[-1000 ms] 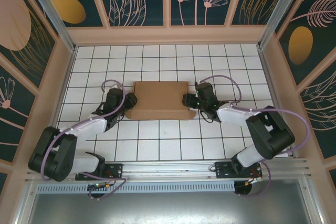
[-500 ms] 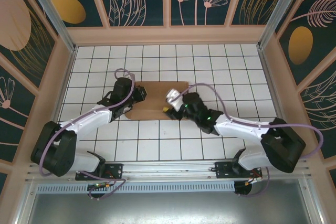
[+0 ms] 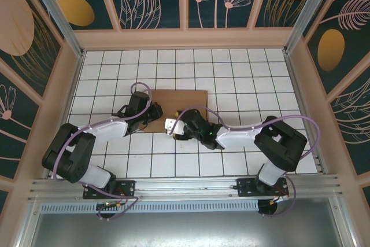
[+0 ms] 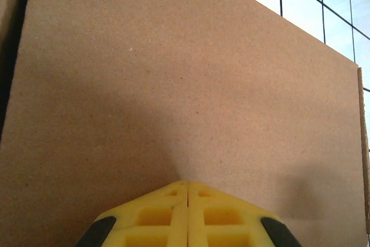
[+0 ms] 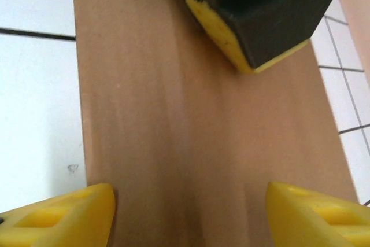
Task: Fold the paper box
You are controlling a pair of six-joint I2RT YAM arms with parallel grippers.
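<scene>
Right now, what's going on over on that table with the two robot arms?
Two arms are working on a brown paper box that lies on the white tiled table. The left arm has its jaws shut, with the tip over the left part of the cardboard. I cannot tell whether it is pressing down. The right arm reaches in beside it with its jaws open, spread above the cardboard and gripping nothing.

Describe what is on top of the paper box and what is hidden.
The shut left gripper is over the box at its left, the open right gripper over its near edge. They cover the cardboard beneath; the table under the box is hidden.
</scene>
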